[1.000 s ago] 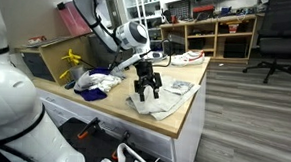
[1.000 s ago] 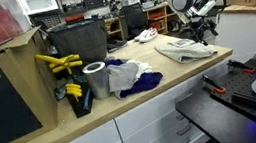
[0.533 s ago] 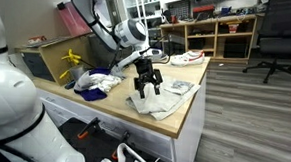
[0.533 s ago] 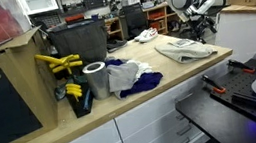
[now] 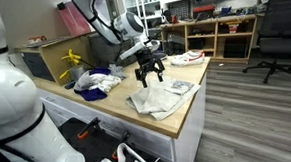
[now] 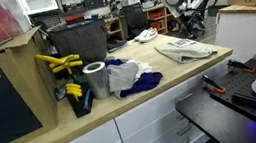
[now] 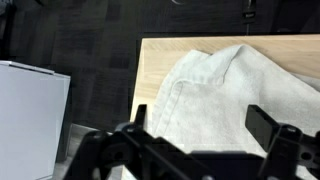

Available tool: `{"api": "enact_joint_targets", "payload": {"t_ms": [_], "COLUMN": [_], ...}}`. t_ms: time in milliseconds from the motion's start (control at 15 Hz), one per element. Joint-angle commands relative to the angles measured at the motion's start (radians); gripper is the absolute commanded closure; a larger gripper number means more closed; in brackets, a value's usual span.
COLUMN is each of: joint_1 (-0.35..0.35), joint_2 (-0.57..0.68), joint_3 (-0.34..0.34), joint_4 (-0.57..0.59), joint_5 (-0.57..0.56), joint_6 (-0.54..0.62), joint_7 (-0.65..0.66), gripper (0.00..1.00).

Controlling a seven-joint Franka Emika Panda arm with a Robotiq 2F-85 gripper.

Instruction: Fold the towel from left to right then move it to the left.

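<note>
A light grey towel [image 5: 163, 99] lies crumpled and partly folded on the wooden countertop [image 5: 104, 111] near its end. It also shows in an exterior view [image 6: 185, 47] and fills part of the wrist view [image 7: 235, 95]. My gripper [image 5: 149, 72] hangs open and empty above the towel, clear of the cloth. In the wrist view its two fingers [image 7: 200, 125] stand wide apart with the towel below them. It also shows in an exterior view [image 6: 193, 17].
A pile of white and blue cloths [image 6: 129, 77] lies mid-counter. A grey roll [image 6: 96, 80], yellow tools [image 6: 58, 63] and a dark bin [image 6: 78, 38] stand behind it. The counter edge drops to the floor beside the towel [image 7: 135, 80]. A white cabinet [image 7: 30, 115] stands below.
My gripper has risen off the towel and moved back from it, empty. The towel lies where it was.
</note>
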Motion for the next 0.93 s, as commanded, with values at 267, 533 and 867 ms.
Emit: {"api": "enact_joint_targets", "payload": {"t_ms": [267,533,867], "joint_1": [-0.014,-0.020,-0.009], "joint_2": [0.159,0.194,0.173], "joint_3": [-0.014,0.007,0.032], "joint_4": [0.215,0.239,0.201], "joint_5": [-0.022,0.054,0.171], "joint_6": [-0.013,-0.007,0.003], "joint_7": [-0.095,-0.147,-0.124], "gripper": [0.00,0.00,0.44]}}
